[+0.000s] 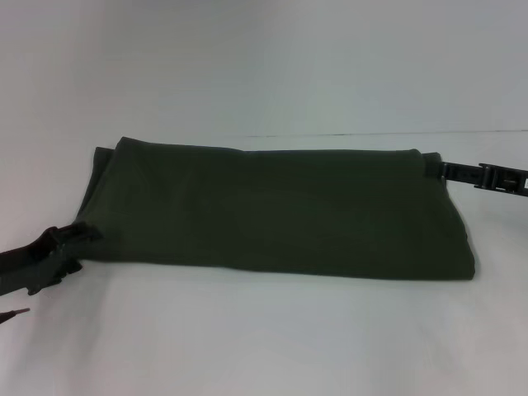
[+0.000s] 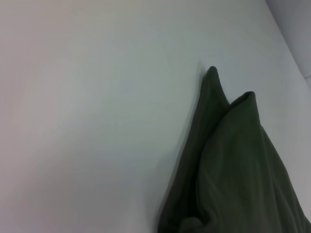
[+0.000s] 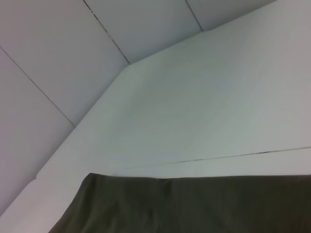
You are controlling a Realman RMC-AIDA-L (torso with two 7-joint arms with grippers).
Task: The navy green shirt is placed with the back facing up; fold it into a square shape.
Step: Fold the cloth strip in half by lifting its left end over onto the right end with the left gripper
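Observation:
The navy green shirt [image 1: 272,214] lies on the white table folded into a long dark olive band, plain side up, running left to right. My left gripper [image 1: 78,241] is at the band's near left corner and is open at the cloth, which bunches up close to the camera in the left wrist view [image 2: 233,184]. My right gripper [image 1: 431,170] sits at the far right corner, open above the folded edge. The right wrist view shows mostly the table and walls, with the shirt [image 3: 194,206] only along the bottom.
The white table [image 1: 264,338] extends in front of and behind the shirt. A pale wall [image 3: 58,58] rises behind the table's far edge. A thin dark seam [image 3: 243,156] crosses the tabletop beyond the shirt.

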